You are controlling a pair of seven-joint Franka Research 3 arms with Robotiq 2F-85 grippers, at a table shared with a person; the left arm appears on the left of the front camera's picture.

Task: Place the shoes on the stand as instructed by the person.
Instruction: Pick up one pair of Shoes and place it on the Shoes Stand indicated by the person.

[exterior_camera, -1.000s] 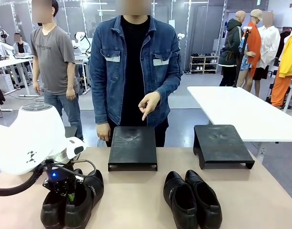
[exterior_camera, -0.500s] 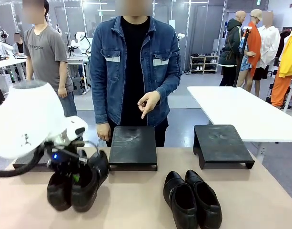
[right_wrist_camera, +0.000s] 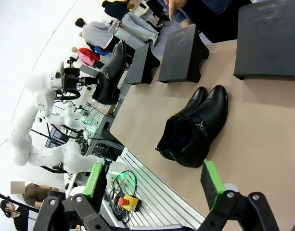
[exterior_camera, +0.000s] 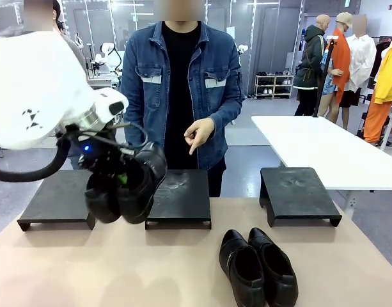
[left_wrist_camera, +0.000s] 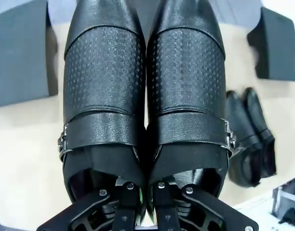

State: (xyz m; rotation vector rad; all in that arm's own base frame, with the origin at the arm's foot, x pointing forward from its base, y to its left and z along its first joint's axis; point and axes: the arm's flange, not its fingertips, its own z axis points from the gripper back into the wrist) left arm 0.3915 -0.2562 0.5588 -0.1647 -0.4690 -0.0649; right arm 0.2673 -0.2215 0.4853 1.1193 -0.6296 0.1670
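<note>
**A:** The left arm (exterior_camera: 36, 89) is raised high over the table (exterior_camera: 151, 268), on its left side, wrist angled down.
**B:** The person (exterior_camera: 183, 83) in denim stands across the table, just beyond it.
**A:** The middle stand (exterior_camera: 178, 197) sits below-right of the left gripper (exterior_camera: 122, 178), the left stand (exterior_camera: 58, 199) below-left.
**B:** It's clamped on the chunkier pair (exterior_camera: 135, 185), toes pointing toward the person, clear of the table.
**A:** The sleeker pair (exterior_camera: 256, 265) lies on the table, well off to its lower right.
**B:** The right gripper (right_wrist_camera: 152, 168) is spread wide, holding nothing.
**A:** The person's hand (exterior_camera: 199, 135), up-right of the left gripper, points one finger downward.
</note>
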